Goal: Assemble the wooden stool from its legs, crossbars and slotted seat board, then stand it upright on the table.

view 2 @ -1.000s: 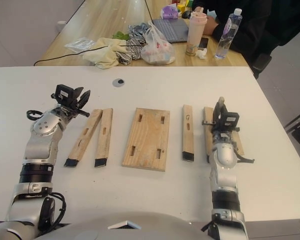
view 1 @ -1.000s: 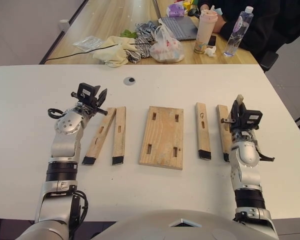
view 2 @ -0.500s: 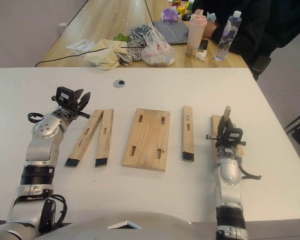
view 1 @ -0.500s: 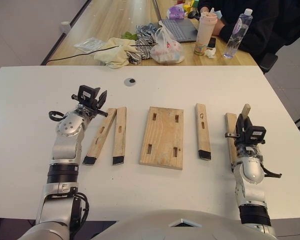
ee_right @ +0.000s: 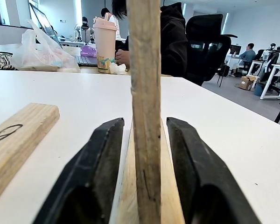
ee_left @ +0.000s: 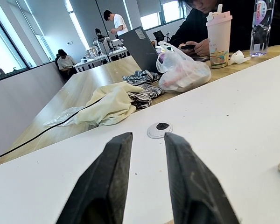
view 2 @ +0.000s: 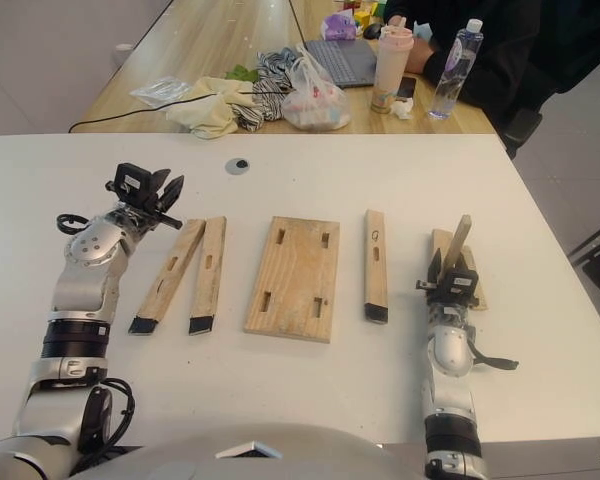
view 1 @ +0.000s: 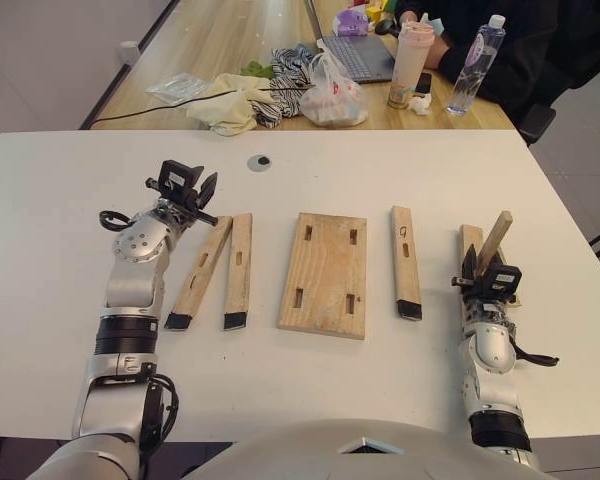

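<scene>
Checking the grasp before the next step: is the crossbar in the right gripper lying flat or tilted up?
Tilted up: the crossbar rises at a slant from between the fingers of the right gripper, above the flat leg.

**Colours on the bench**

Flat white table (view 1: 40, 250). Pale rectangular wooden seat board (view 1: 325, 270), four dark slots. Tan wooden leg slats (view 1: 238, 270), tips black. My black-fingered right gripper (ee_right: 143, 120) holds a bare tan wooden stick (ee_right: 144, 70). Beyond, zebra-striped black-and-white cloth (view 1: 290, 65).

An open-plan office: a laptop (view 1: 358, 55) on the long wooden table (view 1: 210, 40) at the frame's top, a black swivel chair (ee_right: 207, 42), large windows (ee_left: 151, 18).
</scene>
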Controlling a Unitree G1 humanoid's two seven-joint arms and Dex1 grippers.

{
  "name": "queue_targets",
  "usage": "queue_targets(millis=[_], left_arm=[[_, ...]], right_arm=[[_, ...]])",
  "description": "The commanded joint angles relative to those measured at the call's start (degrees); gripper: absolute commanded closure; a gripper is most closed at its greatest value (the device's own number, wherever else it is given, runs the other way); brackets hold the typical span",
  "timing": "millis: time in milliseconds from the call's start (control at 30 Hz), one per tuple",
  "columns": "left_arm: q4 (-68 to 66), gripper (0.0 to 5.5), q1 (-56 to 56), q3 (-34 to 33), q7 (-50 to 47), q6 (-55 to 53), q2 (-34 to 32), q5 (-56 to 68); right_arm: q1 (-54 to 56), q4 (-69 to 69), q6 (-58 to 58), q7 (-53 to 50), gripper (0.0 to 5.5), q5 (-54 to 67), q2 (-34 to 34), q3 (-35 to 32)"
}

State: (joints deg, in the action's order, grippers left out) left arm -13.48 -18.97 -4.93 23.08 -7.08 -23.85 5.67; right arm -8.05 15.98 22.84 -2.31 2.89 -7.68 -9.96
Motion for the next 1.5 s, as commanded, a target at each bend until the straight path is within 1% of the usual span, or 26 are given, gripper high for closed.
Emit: queue_targets(millis=[33,133,167,300,367,500,600,800,867,933,1100,1333,1367,1500], left_arm=[[-0.3,4.28,-0.6,0.0,-0.4,0.6,0.5,-0.2],[0.0,4.28,-0.3,-0.1,-0.7,0.7,0.7,-0.2],[0.1,4.28,-0.1,-0.2,-0.9,0.7,0.8,-0.2],[0.6,4.28,0.5,-0.3,-1.5,0.8,1.2,-0.2],[0.7,4.28,0.6,-0.3,-1.8,0.9,1.4,-0.2],[0.6,4.28,0.8,-0.4,-2.4,1.2,1.9,-0.3],[0.0,4.28,0.4,-0.2,-2.5,1.5,2.1,-0.3],[-3.4,4.28,-3.3,0.9,-1.0,2.3,1.6,-0.7],[-4.9,4.28,-4.9,1.3,-0.2,2.8,1.5,-1.0],[-5.8,4.28,-5.9,1.5,0.4,3.1,1.4,-1.2],[-7.4,4.28,-6.7,1.2,0.8,3.9,0.9,-1.2],[-8.4,4.28,-7.6,1.3,0.7,4.6,1.0,-1.3],[-8.4,4.28,-7.6,1.3,0.6,4.6,1.1,-1.3],[-8.1,4.28,-7.3,1.4,0.5,4.8,1.3,-1.4]], right_arm=[[-2.2,3.7,-6.1,1.4,3.63,0.8,0.0,-0.2],[-1.7,4.0,-9.1,2.6,4.03,1.4,-0.3,-0.4],[-1.6,4.1,-10.0,3.0,4.28,1.7,-0.3,-0.5],[-1.4,2.9,-11.4,4.2,4.92,2.1,-0.5,-0.7],[-1.0,2.6,-11.2,4.5,5.1,1.9,-0.7,-0.8],[0.1,2.4,-10.7,4.8,5.1,1.6,-1.5,-0.6],[3.4,7.5,-6.8,6.0,5.1,-0.1,-2.7,0.5],[21.0,30.8,2.6,7.1,5.1,-3.4,-3.7,2.8],[26.7,38.1,3.7,7.0,5.1,-2.9,-3.4,2.5],[30.4,42.2,4.4,7.7,5.1,-1.5,-3.2,1.4],[34.2,45.7,6.6,11.9,5.1,1.6,-2.5,-0.1],[35.8,46.2,6.0,14.9,5.1,3.3,-1.5,-0.3],[35.6,46.1,6.0,15.2,4.81,3.3,-1.5,-0.2],[34.8,45.1,6.1,15.7,4.15,3.4,-1.6,0.0]])
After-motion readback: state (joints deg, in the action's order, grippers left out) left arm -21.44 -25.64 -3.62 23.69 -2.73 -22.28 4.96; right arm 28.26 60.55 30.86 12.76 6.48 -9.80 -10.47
